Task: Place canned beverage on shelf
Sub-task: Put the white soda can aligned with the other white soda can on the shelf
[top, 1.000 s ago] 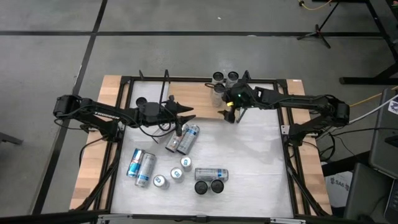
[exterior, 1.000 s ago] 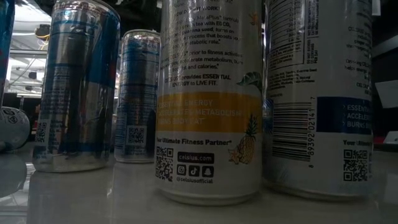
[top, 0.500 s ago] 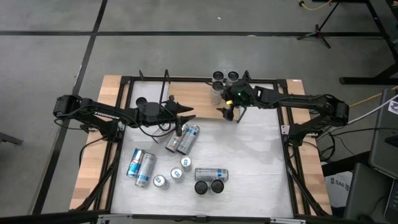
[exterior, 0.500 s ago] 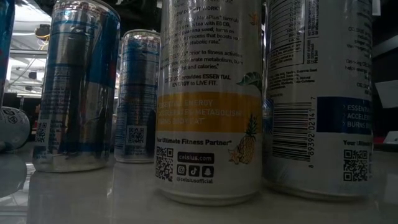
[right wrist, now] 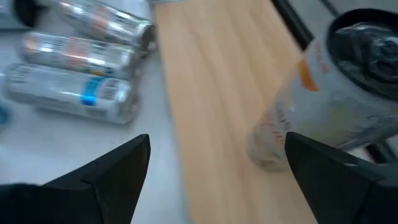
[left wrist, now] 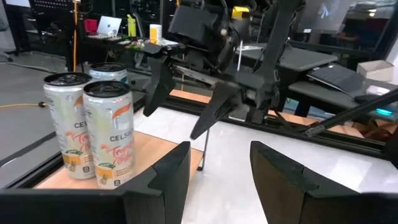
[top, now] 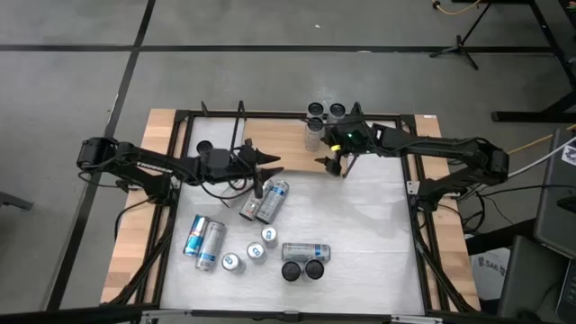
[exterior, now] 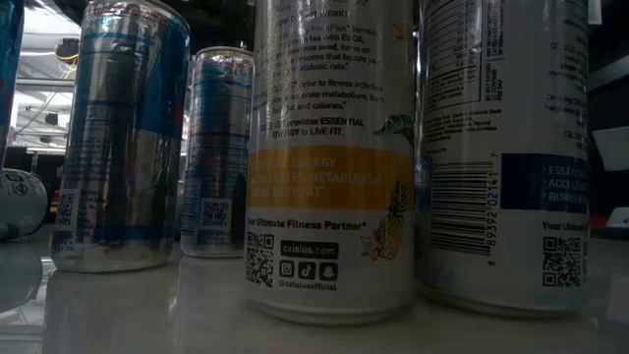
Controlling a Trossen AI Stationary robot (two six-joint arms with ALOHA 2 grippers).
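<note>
left gripper (top: 270, 166) fingers apart, mid-table | right gripper (top: 335, 166) fingers apart, empty

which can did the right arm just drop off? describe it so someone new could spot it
Start at the wooden shelf along the table's far edge. Three upright cans cluster at its right end, by the open right gripper. The can nearest that gripper stands in front of the pair behind it and is the only one that was not standing free a second ago.
</note>
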